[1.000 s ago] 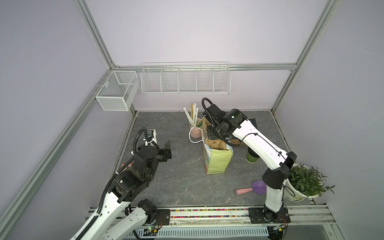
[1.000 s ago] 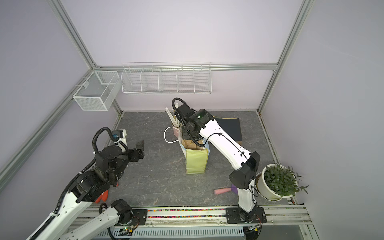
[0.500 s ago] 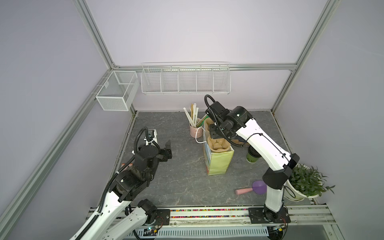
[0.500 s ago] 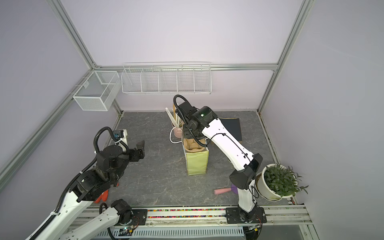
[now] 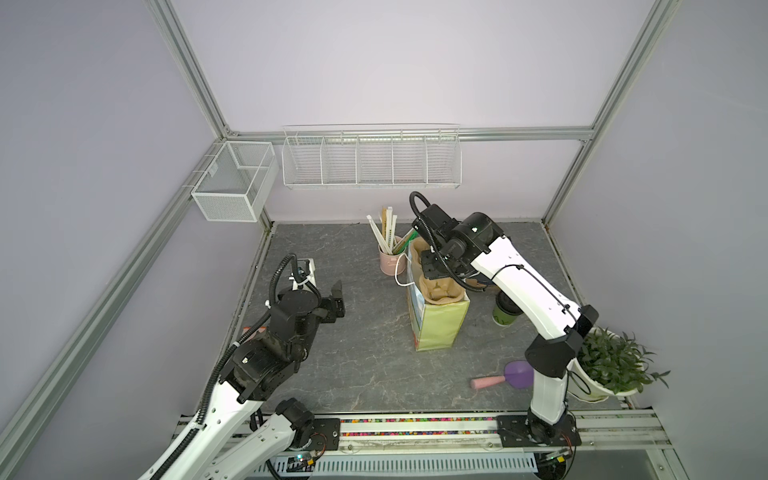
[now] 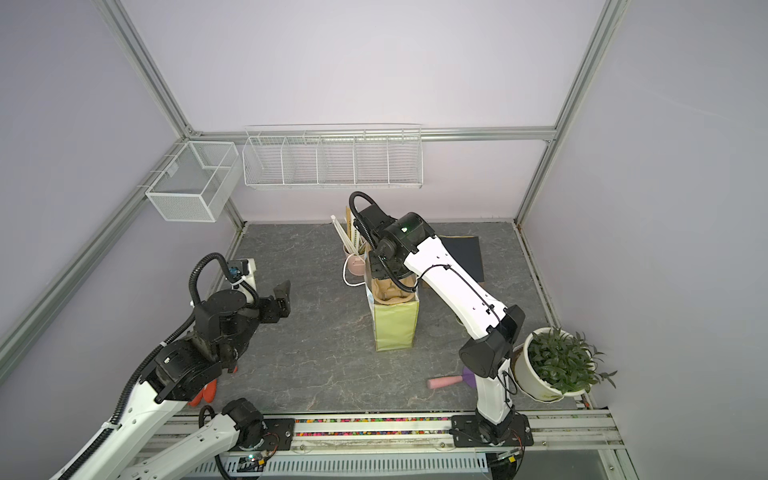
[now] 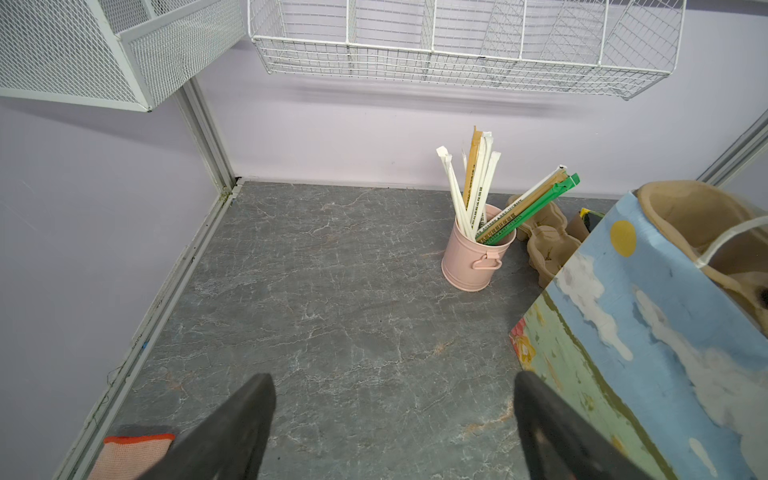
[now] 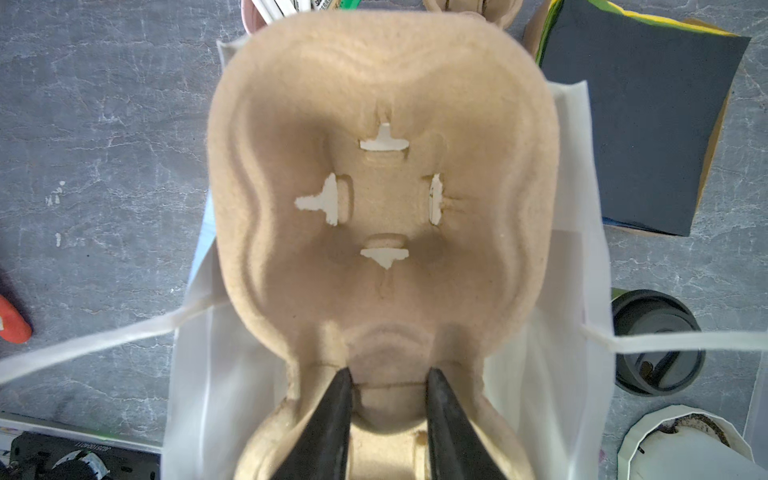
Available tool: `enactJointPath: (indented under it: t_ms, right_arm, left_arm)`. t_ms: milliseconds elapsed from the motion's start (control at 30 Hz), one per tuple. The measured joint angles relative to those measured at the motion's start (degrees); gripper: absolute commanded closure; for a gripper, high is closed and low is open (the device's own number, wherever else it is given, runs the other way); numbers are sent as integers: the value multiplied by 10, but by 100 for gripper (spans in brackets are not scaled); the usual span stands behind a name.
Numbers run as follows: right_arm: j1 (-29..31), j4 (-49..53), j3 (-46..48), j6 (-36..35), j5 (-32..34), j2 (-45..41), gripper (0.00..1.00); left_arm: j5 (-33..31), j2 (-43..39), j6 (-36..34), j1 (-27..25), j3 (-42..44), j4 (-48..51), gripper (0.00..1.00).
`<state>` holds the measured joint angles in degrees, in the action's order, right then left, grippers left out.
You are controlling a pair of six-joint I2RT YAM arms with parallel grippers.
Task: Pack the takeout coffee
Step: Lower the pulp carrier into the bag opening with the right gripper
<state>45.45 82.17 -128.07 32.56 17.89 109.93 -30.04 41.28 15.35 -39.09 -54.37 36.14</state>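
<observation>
The takeout coffee [image 5: 504,314], a green cup with a black lid [image 8: 656,340], stands on the floor to the right of the printed paper bag [image 5: 436,328], partly behind my right arm. A brown pulp cup carrier [image 8: 382,166] sits in the bag's open mouth [image 5: 440,289]. My right gripper [image 8: 390,376] is above it, part open at the carrier's middle ridge. Well to the left of the bag, my left gripper [image 7: 392,382] hangs open over bare floor with nothing between its fingers [image 5: 334,297].
A pink bucket of straws [image 5: 390,262] stands just behind the bag, with spare pulp carriers [image 7: 544,245] and a dark flat pad [image 8: 640,124] behind. A potted plant [image 5: 611,365] and a purple scoop [image 5: 517,374] lie front right. Wire baskets [image 5: 370,158] hang on the walls.
My right gripper has shifted a little to the right and back over the bag with the carrier in it. The carrier's hollows now show more clearly in the bag's mouth. The left arm has stayed still.
</observation>
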Motion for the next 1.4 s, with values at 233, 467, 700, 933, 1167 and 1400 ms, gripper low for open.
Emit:
enactJointPath:
  t_ms: [233,467,700,933,1167,1400]
  right_arm:
    - [1,-12,21,0,-6,0,68]
    - [13,-9,17,0,-6,-2,68]
    - [16,6,3,-4,3,-13,66]
    - [16,9,21,-10,2,-15,64]
    - [16,8,28,-19,0,-18,51]
    - [16,12,3,-27,-6,-20,46]
  left_arm:
    - [1,3,0,0,0,0,10]
    - [2,4,0,0,0,1,10]
    - [2,4,0,0,0,2,10]
    - [2,6,0,0,0,2,10]
    - [2,6,0,0,0,2,9]
    - [2,6,-1,0,0,2,9]
